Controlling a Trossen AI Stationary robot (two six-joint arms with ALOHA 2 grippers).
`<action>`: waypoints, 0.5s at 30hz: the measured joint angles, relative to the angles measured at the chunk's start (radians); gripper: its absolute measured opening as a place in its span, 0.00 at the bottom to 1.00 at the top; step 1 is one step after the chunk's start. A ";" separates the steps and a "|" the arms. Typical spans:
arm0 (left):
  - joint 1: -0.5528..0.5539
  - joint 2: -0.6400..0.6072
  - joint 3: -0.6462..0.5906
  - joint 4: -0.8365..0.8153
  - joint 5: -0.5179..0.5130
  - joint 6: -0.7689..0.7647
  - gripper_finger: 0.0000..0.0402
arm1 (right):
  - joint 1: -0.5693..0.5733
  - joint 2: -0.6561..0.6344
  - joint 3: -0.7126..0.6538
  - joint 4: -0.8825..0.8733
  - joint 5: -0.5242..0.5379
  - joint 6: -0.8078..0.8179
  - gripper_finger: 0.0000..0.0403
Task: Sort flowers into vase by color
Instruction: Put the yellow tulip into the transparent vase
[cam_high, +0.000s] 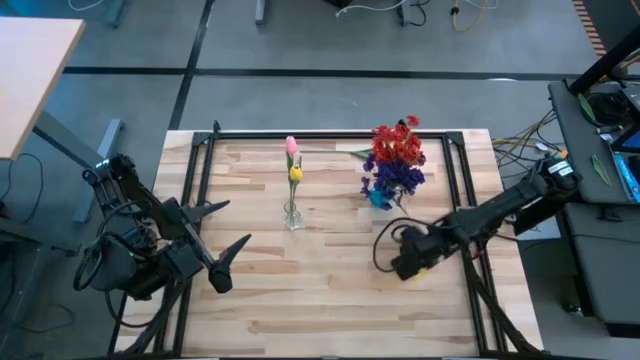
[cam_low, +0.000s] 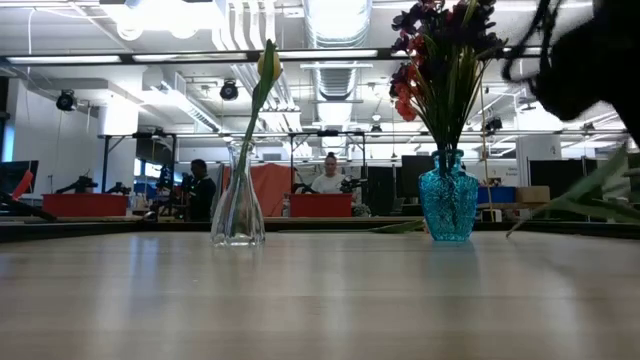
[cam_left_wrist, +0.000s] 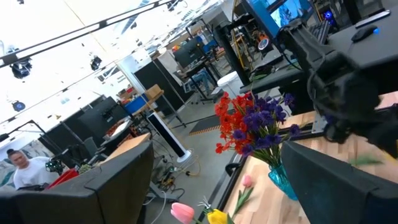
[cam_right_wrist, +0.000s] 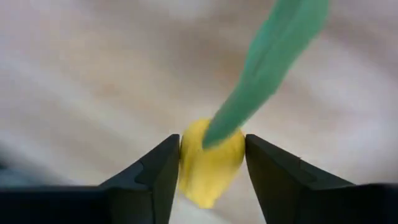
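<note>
A clear glass vase (cam_high: 293, 215) stands mid-table with a pink tulip (cam_high: 291, 146) and a yellow tulip (cam_high: 296, 174) in it. To its right, a blue vase (cam_high: 379, 199) holds red sprays (cam_high: 396, 146) and purple sprays (cam_high: 402, 178). Another pink tulip (cam_left_wrist: 247, 181) lies on the table by the blue vase. My right gripper (cam_high: 400, 266) hovers in front of the blue vase, slanting down, partly open around a yellow tulip bud (cam_right_wrist: 210, 163). My left gripper (cam_high: 226, 231) stands open and level at the table's left, fingers pointing toward the vases. My right gripper has the yellow tulip's bud (cam_right_wrist: 205, 155) between its two fingers (cam_right_wrist: 163, 168), one on each side of it. The fingers slant down from the table's right. A green leaf (cam_right_wrist: 273, 56) reaches out from the bud.
A black metal frame (cam_high: 330, 134) runs along the table's far edge and down both sides. Bare wood lies in front of the vases. In the low view, people sit at desks far behind the table, and green leaves (cam_low: 585, 195) show low on the right.
</note>
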 joint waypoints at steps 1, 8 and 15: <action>0.000 0.000 0.000 0.000 0.000 -0.003 0.83 | 0.025 0.004 0.000 0.092 0.037 0.025 0.45; 0.000 0.000 0.000 0.000 0.000 -0.006 0.83 | 0.093 0.044 0.001 0.473 0.269 0.009 0.51; -0.004 0.000 0.000 -0.002 0.000 -0.024 0.83 | 0.090 0.078 0.001 0.475 0.225 -0.350 0.52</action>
